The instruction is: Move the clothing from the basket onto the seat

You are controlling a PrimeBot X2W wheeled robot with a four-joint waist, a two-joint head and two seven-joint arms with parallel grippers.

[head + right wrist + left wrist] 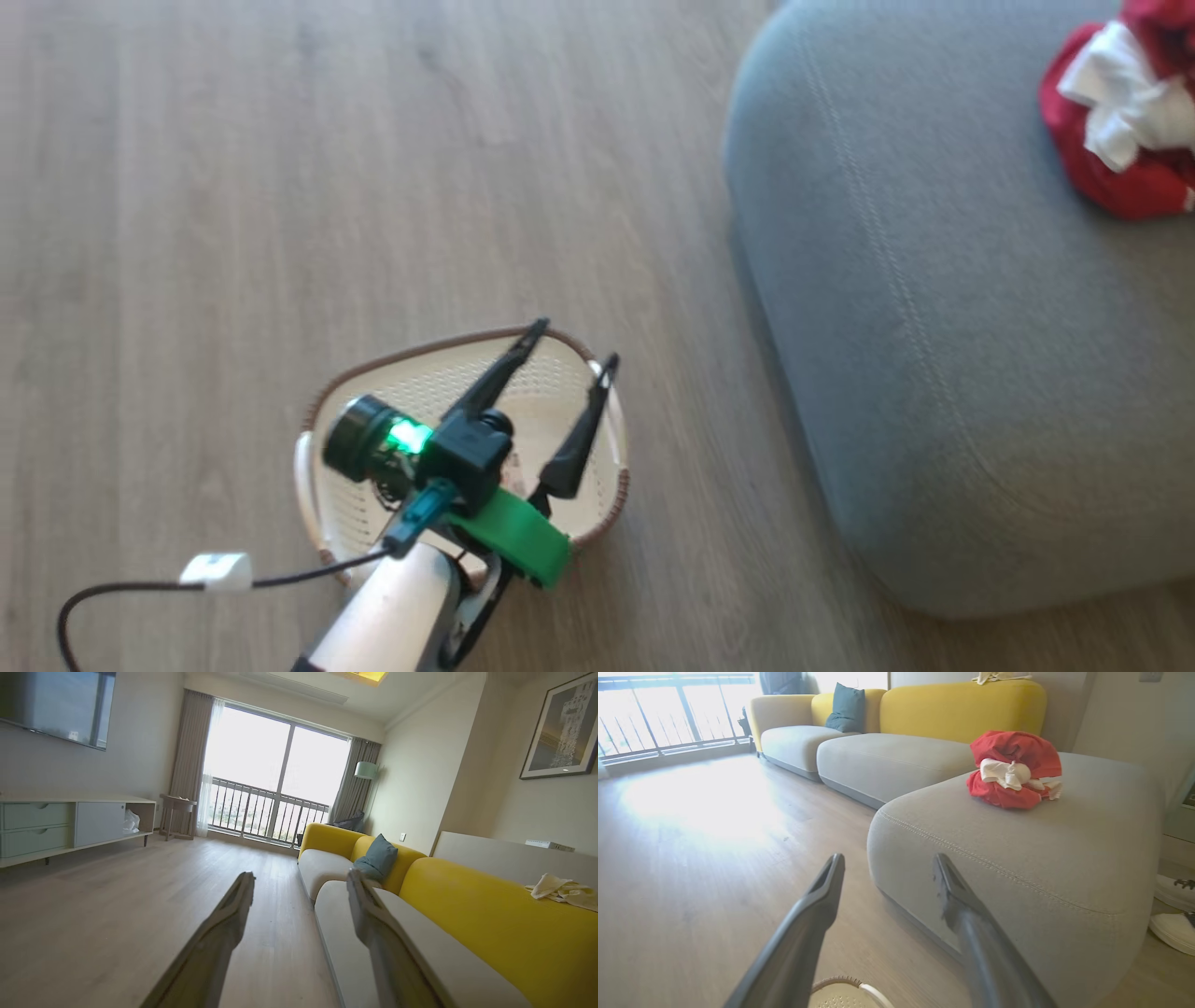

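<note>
A bundle of red and white clothing [1125, 117] lies on the grey seat [934, 280] at the upper right of the head view; the left wrist view has the clothing [1014, 770] on top of the seat [1017, 858] too. The cream basket [373, 504] with its brown rim stands on the floor at the lower left, and no garment shows inside it. My left gripper [572, 345] hangs over the basket, open, with nothing between its fingers. Its rim [840, 982] peeks in below the fingers. My right gripper [301, 879] is open and holds nothing, pointing along the room.
Wooden floor [280, 187] spreads to the left of the seat. A yellow-backed sofa [467, 896] with a teal cushion [378, 858] runs along the wall. White shoes [1176, 905] lie beside the seat. A low cabinet [70, 821] stands by the far wall.
</note>
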